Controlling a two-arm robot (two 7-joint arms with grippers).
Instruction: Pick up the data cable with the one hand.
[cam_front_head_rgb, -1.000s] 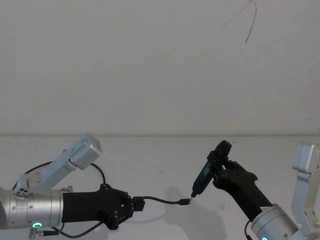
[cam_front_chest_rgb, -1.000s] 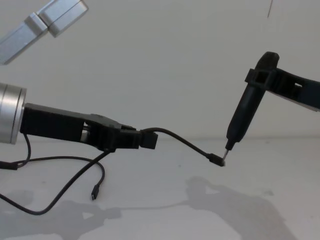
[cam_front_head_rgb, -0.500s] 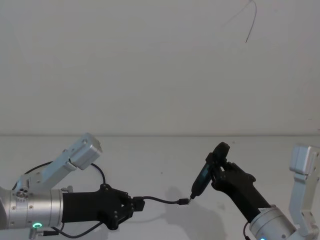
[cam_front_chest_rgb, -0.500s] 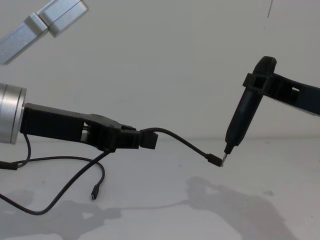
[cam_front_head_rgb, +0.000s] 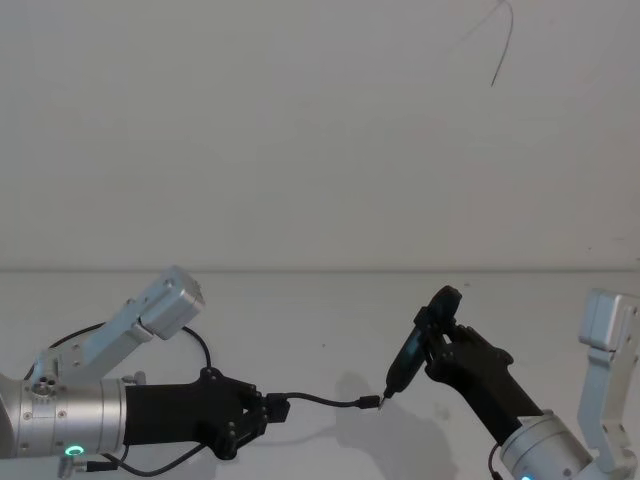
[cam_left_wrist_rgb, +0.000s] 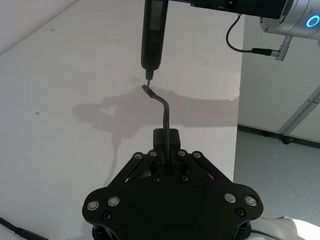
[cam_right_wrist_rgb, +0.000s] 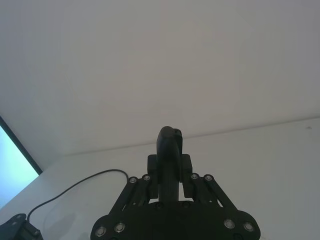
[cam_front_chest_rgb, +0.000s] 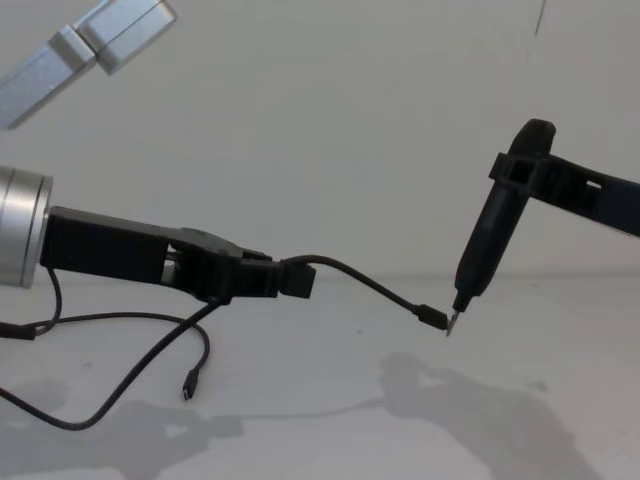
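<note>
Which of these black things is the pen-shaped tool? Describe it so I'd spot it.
Start at the right gripper; the pen-shaped tool is clamped in it, slanting down. Unlike the bending data cable held out by the left gripper, it is stiff, ending in a thin metal tip.

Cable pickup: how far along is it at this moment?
Done: the left gripper is shut on the cable, holding one end clear above the table. In hand: the right gripper holds a pen-shaped tool, its tip at the cable's free plug. Left: nothing of the pickup itself.
</note>
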